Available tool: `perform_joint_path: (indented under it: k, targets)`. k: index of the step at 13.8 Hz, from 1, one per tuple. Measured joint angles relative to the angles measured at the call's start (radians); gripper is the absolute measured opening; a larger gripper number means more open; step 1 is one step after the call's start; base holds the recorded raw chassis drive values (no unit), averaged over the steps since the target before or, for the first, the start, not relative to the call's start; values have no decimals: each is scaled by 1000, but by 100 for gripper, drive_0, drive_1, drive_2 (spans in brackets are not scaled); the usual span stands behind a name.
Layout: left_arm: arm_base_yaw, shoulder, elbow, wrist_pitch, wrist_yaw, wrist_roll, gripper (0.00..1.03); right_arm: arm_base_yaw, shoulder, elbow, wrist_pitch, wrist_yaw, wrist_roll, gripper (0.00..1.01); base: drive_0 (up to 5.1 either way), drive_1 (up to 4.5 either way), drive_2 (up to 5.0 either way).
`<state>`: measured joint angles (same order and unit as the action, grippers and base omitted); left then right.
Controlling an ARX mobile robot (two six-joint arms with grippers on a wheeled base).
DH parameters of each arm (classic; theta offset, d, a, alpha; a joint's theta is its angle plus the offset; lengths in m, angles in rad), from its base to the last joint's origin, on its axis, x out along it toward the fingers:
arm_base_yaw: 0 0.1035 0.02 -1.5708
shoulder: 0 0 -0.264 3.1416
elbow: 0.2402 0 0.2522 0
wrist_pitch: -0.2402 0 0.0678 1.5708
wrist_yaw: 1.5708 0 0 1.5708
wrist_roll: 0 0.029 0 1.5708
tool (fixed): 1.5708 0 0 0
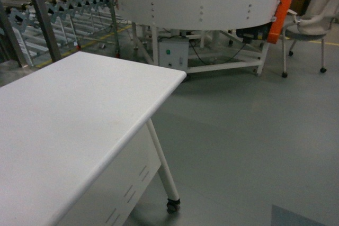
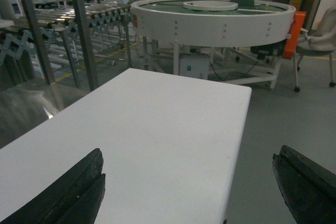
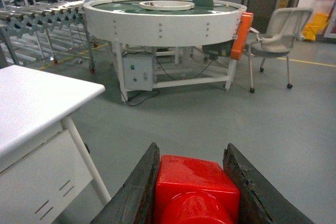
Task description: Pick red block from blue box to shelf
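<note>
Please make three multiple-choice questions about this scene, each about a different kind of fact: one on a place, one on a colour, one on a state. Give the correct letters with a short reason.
1. Where is the red block?
A. On the white table
B. Between the fingers of the right gripper
C. On the floor

2. What colour is the panel at the side of the round conveyor?
A. Orange
B. Yellow
C. Purple

3. What is the state of the left gripper?
A. Shut on the red block
B. Shut on nothing
C. Open and holding nothing

Answers:
1. B, because the right wrist view shows the block pressed between the two dark fingers of the right gripper.
2. A, since the orange panel is seen in all three views.
3. C, as the left wrist view shows its fingers far apart with only the white table below.
</note>
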<state>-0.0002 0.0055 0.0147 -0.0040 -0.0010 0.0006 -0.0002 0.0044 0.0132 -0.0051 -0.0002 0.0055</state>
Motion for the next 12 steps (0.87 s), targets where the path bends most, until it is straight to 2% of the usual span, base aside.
perform_joint_path:
  k: [12]
  targets:
    - [0, 0, 0, 0, 0, 0, 98, 0, 0, 0, 0, 0, 0, 29, -155, -155, -155]
